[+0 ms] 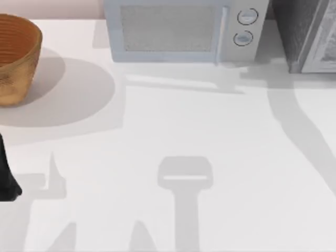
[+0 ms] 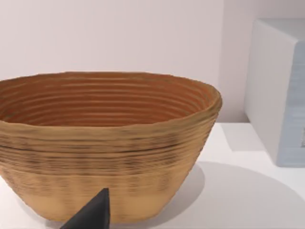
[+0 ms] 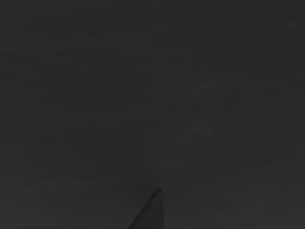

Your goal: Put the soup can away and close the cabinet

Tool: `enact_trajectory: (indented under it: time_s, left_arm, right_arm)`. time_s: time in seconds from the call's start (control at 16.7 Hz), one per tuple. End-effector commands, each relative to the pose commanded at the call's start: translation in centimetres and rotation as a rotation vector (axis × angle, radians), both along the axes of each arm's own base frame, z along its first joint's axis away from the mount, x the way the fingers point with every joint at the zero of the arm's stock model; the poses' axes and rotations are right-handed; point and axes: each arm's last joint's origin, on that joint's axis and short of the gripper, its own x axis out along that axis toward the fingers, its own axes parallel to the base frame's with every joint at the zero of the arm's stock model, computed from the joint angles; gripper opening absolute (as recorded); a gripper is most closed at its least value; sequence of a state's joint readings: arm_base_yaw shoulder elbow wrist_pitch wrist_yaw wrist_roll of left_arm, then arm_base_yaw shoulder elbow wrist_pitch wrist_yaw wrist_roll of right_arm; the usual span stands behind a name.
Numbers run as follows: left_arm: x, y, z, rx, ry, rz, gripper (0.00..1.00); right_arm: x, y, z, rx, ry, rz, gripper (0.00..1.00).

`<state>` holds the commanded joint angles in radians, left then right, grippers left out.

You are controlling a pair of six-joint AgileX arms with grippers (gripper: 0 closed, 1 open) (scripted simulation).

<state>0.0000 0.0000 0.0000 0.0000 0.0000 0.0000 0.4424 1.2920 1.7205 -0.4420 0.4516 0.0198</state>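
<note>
The soup can is out of view. The cabinet (image 1: pixel 302 31), a dark grey speckled box with a pale framed panel, stands at the table's far right corner, cut off by the picture's edge. My left arm (image 1: pixel 6 178) shows as a black shape at the table's left edge, in front of the basket. In the left wrist view one dark fingertip (image 2: pixel 93 214) points at the basket from close by. The right wrist view is dark.
A woven brown basket (image 1: pixel 16 58) (image 2: pixel 109 143) stands at the far left. A light grey microwave (image 1: pixel 181 31) with two round knobs sits at the back middle, its side (image 2: pixel 281 90) showing in the left wrist view. Arm shadows cross the white tabletop (image 1: pixel 173 131).
</note>
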Motion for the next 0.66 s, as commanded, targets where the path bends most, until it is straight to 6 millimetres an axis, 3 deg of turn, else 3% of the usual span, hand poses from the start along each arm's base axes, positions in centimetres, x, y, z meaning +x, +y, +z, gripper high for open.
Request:
enact_trajectory:
  time_s: [0.18, 0.66]
  left_arm:
    - [0.0, 0.0, 0.0, 0.0, 0.0, 0.0, 1.0]
    - [0.0, 0.0, 0.0, 0.0, 0.0, 0.0, 1.0]
  right_arm:
    - [-0.5, -0.8, 0.5, -0.003, -0.016, -0.034, 1.0]
    - [4.4, -0.9, 0.5, -0.003, -0.016, -0.034, 1.0]
